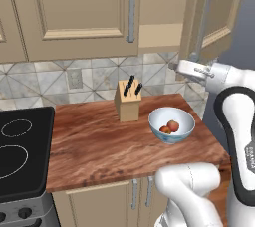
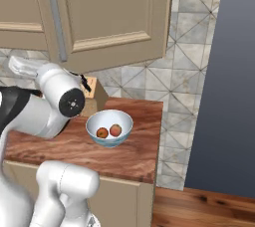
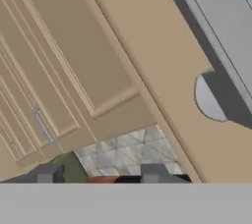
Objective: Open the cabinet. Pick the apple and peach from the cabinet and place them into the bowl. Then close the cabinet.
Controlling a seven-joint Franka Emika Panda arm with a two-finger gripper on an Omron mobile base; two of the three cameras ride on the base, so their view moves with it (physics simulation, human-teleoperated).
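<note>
The gripper [image 3: 101, 178] shows in the hand view as two dark finger tips [image 3: 48, 174] standing apart, with open space between them and nothing held; beyond the tips lie tiled wall and the beige face of the cabinet [image 3: 74, 66], whose swung-out right door [image 1: 214, 12] crosses the hand view just beside the right tip; whether a finger touches that door cannot be told. In the left base view the hand sits at the open door's grey bar handle [image 1: 201, 22]; the left door [image 1: 79, 7] is closed. Well below the fingers, the bowl [image 1: 172, 125] rests on the wooden counter [image 1: 99, 146] holding the apple [image 1: 173, 126] and peach [image 1: 165, 130]; the knife block [image 1: 128, 101] stands just beside it.
</note>
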